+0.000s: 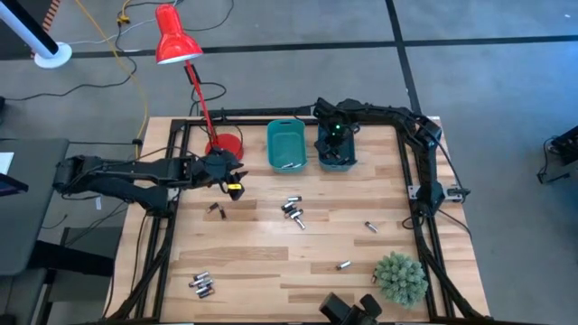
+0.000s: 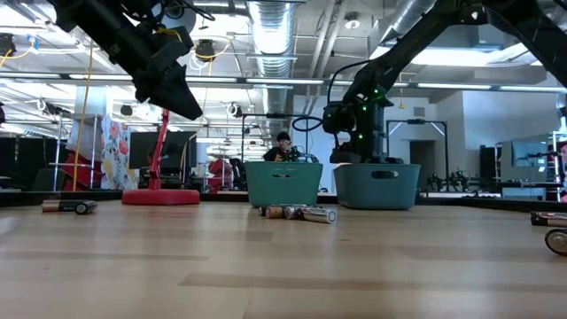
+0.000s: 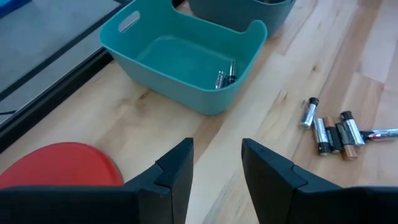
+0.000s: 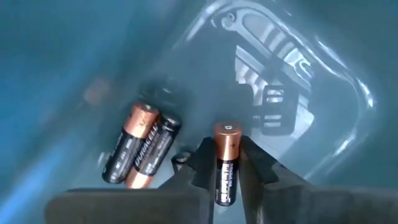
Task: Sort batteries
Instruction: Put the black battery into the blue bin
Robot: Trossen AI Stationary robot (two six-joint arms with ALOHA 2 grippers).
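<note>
Pale wood table [image 1: 271,262], loose batteries [image 1: 293,211] scattered mid-table. Right gripper [image 4: 225,163] inside darker bin [image 1: 338,159], pinching battery [image 4: 225,163] across body. Left gripper [image 3: 216,167] part open, empty, near lamp base [image 1: 226,144]. Small, rigid, smooth, likely roll; grasp mid-length.

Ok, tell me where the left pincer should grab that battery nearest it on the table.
Grip the battery across its middle, coming straight down, fingers either side of its length. It lies flat and right next to another, so one side looks partly crowded. The left pincer is part open, well above the table.
</note>
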